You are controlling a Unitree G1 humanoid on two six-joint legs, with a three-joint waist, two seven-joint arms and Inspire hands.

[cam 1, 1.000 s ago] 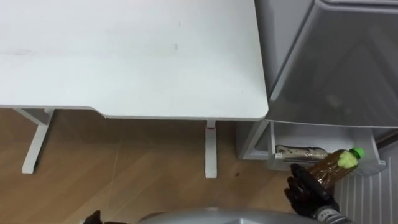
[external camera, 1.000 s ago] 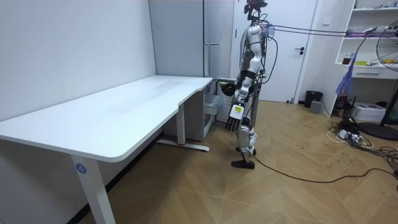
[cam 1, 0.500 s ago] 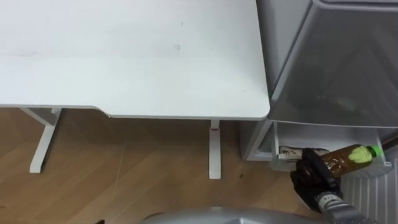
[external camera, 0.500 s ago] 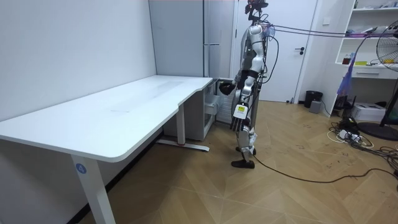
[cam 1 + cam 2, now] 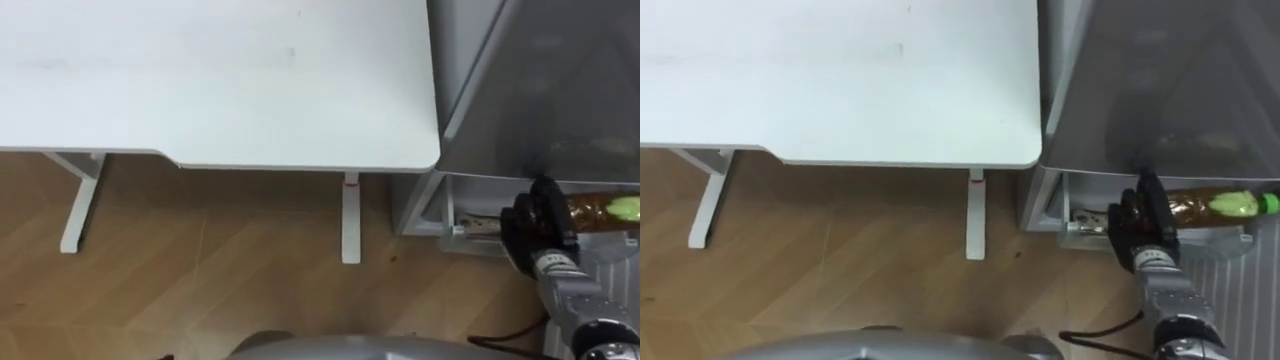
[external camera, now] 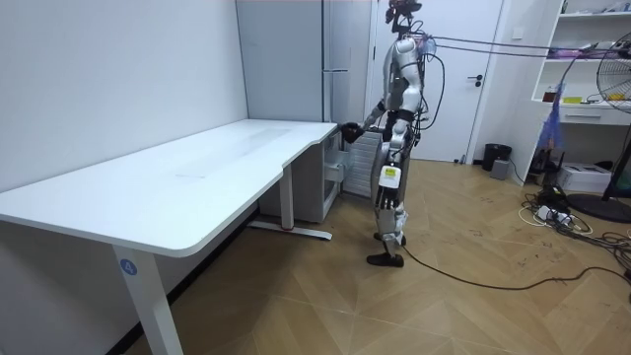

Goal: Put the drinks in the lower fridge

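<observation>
Fridge (image 5: pixel 1120 90), bottle (image 5: pixel 1212 208) horizontal in right hand (image 5: pixel 1145 228), cap rightward

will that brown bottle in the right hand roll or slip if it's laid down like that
The bottle is round and held on its side, so laid down like that it would probably roll. It looks full of brown drink, so likely heavyish and firm. The right hand grips only its bottom end, so the capped end may sag.
</observation>
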